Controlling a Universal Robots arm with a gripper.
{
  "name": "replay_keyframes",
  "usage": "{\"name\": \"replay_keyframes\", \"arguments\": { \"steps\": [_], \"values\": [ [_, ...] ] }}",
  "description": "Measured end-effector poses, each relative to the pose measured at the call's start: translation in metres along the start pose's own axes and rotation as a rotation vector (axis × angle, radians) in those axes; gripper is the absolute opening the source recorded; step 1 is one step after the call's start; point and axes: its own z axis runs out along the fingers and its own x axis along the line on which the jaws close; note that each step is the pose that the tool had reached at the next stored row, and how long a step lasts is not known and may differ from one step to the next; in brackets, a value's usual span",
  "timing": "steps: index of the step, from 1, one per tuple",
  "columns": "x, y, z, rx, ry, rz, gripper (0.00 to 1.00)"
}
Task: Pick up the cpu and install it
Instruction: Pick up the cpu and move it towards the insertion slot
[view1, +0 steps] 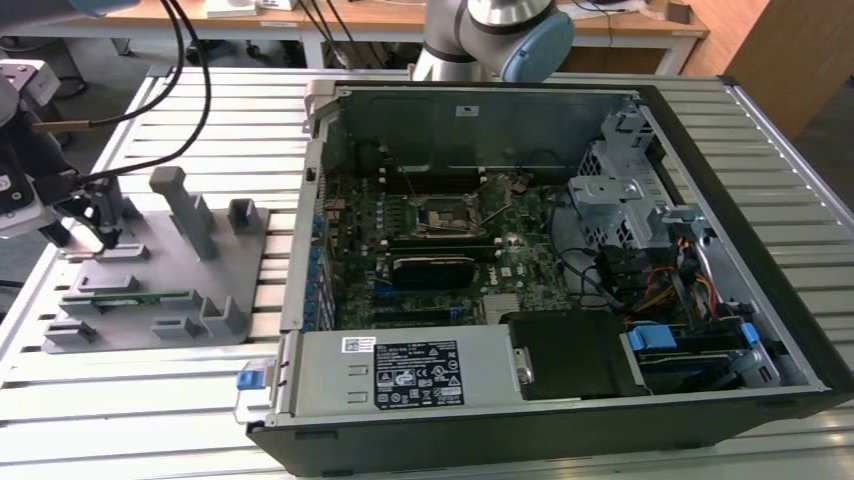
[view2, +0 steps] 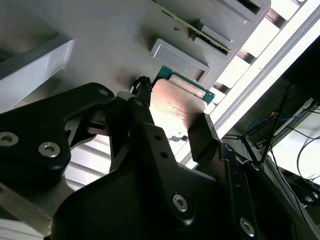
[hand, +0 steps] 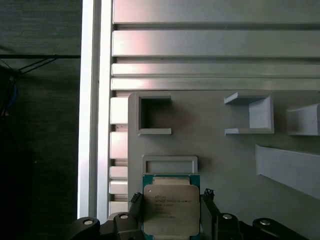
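The cpu (hand: 171, 209) is a flat square chip with a silver top and a green rim. It lies low over the grey fixture plate (hand: 225, 165), just beside a small rectangular frame (hand: 170, 164). My gripper (hand: 171, 200) straddles it, one black fingertip (hand: 135, 199) against each of two opposite edges. In the second wrist view the cpu (view2: 175, 105) sits between the same fingers of the gripper (view2: 172, 112). In the exterior view my gripper (view1: 87, 235) hangs over the plate's (view1: 160, 270) far end at that view's left. The motherboard socket (view1: 441, 213) lies well to the right, inside the open computer case (view1: 747, 300).
Grey blocks and posts (view1: 180, 205) stand up from the fixture plate, and a long green memory stick (view1: 127, 297) lies in a holder on it. The slatted aluminium table (view1: 174, 420) carries both plate and case. Cables (view1: 187, 70) hang over the table's left.
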Motion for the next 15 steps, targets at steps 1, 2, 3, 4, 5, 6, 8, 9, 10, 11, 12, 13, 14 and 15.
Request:
{"name": "replay_keyframes", "arguments": {
  "steps": [1,2,3,4,5,6,8,9,10,11,12,13,14,15],
  "values": [
    [0.0000,0.0000,-0.0004,0.0000,0.0000,0.000,0.54],
    [0.0000,0.0000,-0.0009,0.0000,0.0001,0.000,0.54],
    [0.0000,0.0000,-0.0013,0.0000,0.0000,0.000,0.54],
    [0.0000,0.0001,-0.0018,0.0000,0.0000,0.000,0.54],
    [0.0000,0.0001,-0.0023,0.0000,0.0000,0.000,0.54],
    [0.0000,0.0001,-0.0027,0.0000,0.0000,0.000,0.54],
    [0.0001,0.0002,-0.0034,-0.0001,-0.0001,0.000,0.54],
    [0.0001,0.0002,-0.0039,-0.0001,-0.0001,0.000,0.54],
    [0.0001,0.0002,-0.0043,-0.0001,-0.0001,0.000,0.54],
    [0.0001,0.0002,-0.0047,-0.0001,-0.0002,0.000,0.54],
    [0.0001,0.0002,-0.0051,0.0000,-0.0001,0.000,0.54],
    [0.0001,0.0003,-0.0055,0.0000,-0.0001,0.000,0.54],
    [0.0001,0.0003,-0.0060,0.0000,-0.0001,0.000,0.54],
    [0.0001,0.0003,-0.0063,-0.0001,-0.0001,0.000,0.54]
  ]
}}
